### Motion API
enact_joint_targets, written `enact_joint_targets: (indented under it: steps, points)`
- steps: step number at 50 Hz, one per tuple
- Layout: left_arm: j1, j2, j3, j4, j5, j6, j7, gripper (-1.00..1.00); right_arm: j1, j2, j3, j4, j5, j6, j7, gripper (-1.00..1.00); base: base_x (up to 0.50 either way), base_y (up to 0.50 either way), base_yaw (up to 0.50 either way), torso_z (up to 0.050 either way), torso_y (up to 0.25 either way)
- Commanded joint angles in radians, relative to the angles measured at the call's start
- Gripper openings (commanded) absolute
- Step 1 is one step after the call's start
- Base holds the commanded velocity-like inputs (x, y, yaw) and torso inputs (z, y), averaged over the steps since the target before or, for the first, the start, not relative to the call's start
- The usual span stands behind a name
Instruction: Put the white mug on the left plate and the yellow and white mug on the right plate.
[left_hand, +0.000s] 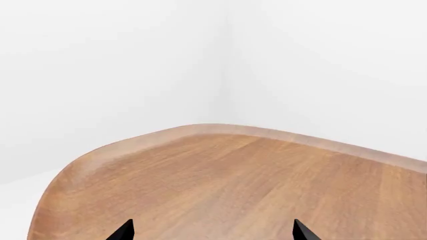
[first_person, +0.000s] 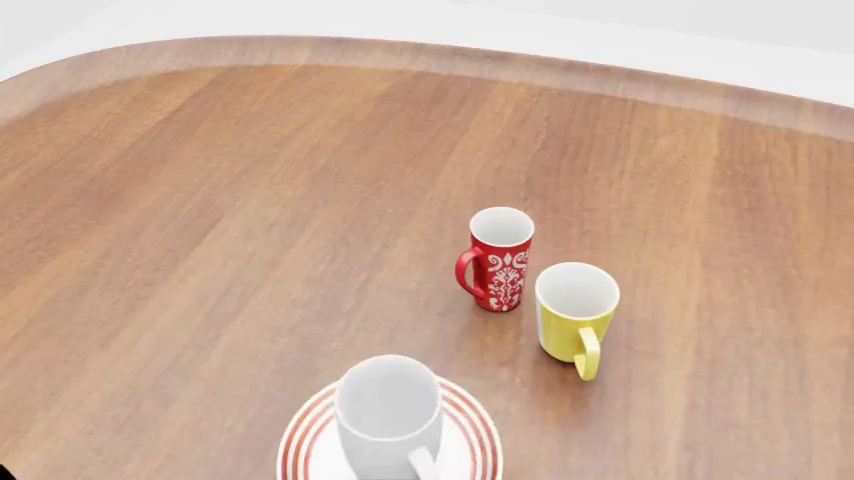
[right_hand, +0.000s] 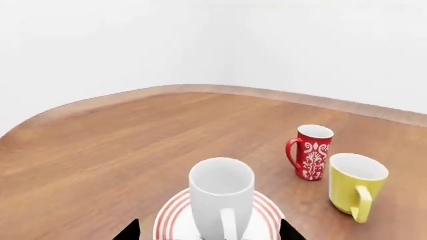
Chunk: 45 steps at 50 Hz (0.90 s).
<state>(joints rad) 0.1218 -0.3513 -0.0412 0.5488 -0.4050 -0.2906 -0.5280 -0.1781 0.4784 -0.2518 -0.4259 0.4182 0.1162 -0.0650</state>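
Three mugs on your desk (first_person: 200, 220), all upright. The white mug (first_person: 388, 412) stands on a red-ringed plate (first_person: 310, 437) at the near edge of the head view, handle toward you. That is the only plate in view; which of the two it is, you cannot tell from here.

The yellow and white mug (first_person: 575, 308) sits on bare wood, beyond and to the right of the plate, handle facing near-right. The red mug (first_person: 498, 260) with white pattern stands just beside it, on its far-left side, handle pointing left; the two are close but apart. Nothing lies between the yellow mug and the plate.

Right gripper (right_hand: 208, 231): only two dark fingers' tips show, spread wide, one on either side of the plate, holding nothing. Left gripper (left_hand: 212, 231): fingers (left_hand: 123, 231) likewise spread, over a bare rounded corner of the desk, gripping nothing.

Count: three mugs, one plate visible.
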Motion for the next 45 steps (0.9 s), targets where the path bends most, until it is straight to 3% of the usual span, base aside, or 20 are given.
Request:
enact_joint_targets:
  steps: [1,32,45]
  points:
    - [-0.003,0.011,-0.021,-0.03,0.015,0.038,0.047,1.0,-0.082,-0.014,0.064,-0.117,-0.105,-0.073,0.085,1.0,0.0,0.0,0.0,0.0,0.0]
    - [0.015,0.003,-0.022,-0.014,0.01,0.05,0.039,1.0,0.058,-0.064,0.237,-0.001,0.049,0.125,0.293,1.0,0.0,0.0,0.0,0.0,0.0]
    - [0.01,0.001,-0.017,-0.021,0.009,0.052,0.038,1.0,0.298,-0.05,0.218,0.155,0.121,0.347,0.321,1.0,0.0,0.0,0.0,0.0,0.0]
